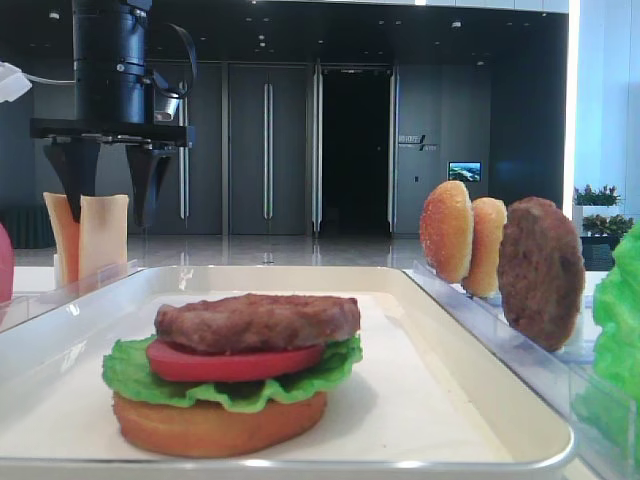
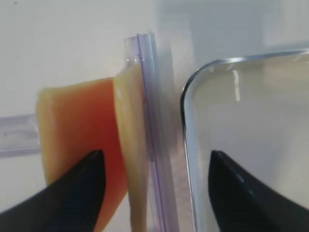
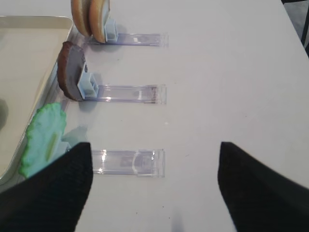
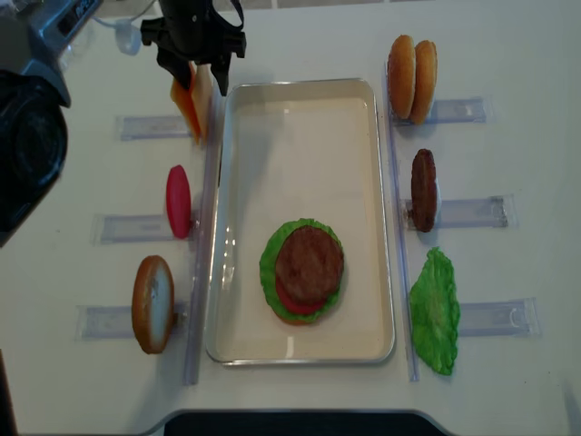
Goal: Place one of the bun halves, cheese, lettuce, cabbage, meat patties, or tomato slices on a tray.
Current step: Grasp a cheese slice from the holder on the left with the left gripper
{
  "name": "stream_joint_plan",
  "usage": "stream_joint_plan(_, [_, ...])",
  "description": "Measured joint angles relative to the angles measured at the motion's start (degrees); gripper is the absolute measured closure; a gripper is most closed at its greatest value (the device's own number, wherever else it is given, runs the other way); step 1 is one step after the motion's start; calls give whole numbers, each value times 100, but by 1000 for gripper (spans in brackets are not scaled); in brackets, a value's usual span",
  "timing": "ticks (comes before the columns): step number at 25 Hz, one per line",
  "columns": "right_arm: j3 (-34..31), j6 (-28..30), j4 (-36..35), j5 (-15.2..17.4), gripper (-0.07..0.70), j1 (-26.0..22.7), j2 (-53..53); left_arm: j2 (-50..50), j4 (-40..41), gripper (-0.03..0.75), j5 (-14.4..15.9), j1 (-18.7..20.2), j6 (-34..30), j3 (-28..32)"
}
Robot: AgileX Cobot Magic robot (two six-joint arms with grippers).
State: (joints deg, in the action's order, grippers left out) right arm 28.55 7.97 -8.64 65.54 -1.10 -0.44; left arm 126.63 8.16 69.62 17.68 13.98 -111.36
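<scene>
Left end effector (image 4: 193,56): one finger down between the cheese slices at the far left corner of the tray; jaws apart and clamped on nothing. In the left wrist view one fingertip (image 2: 77,188) lies over the outer slice and the other over the tray corner.
Right end effector (image 3: 154,186): jaws spread wide and holding nothing, over bare worktop (image 3: 231,72) to the right of the racks.
Cheese (image 4: 195,104): two thin slices standing on edge in a clear rack (image 4: 145,126) just outside the tray's far left rim; the outer one looks orange, the inner one pale yellow.
Tray (image 4: 363,209): cream-white, lying lengthwise at the centre of the worktop.
Stack on tray: flat bun base (image 1: 215,425), lettuce leaf (image 4: 268,272), tomato slice (image 1: 230,362), meat patty (image 4: 310,263) on top, in the near half of the tray.
Left of tray: a red tomato slice (image 4: 178,201) on edge in the middle rack; a bun half (image 4: 152,303) on edge in the near rack.
Right of tray: two bun halves (image 4: 411,65) side by side on edge in the far rack; a meat patty (image 4: 423,190) on edge in the middle rack; a lettuce leaf (image 4: 436,312) at the near rack.
</scene>
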Motion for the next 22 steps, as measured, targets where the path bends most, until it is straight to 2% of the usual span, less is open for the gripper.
stream_joint_plan(2, [0, 0, 0, 0, 91, 0, 0, 14, 30, 231, 0, 0, 0, 0])
stream_joint_plan(5, [0, 0, -2, 0, 91, 0, 0, 46, 55, 316, 5, 0, 0, 0])
stream_joint_plan(13, [0, 0, -2, 0, 91, 0, 0, 61, 145, 646, 10, 0, -126, 0])
stream_joint_plan(14, [0, 0, -2, 0, 91, 0, 0, 61, 157, 669, 10, 0, -177, 0])
stream_joint_plan(22, [0, 0, -2, 0, 91, 0, 0, 61, 175, 680, 20, 0, -257, 0])
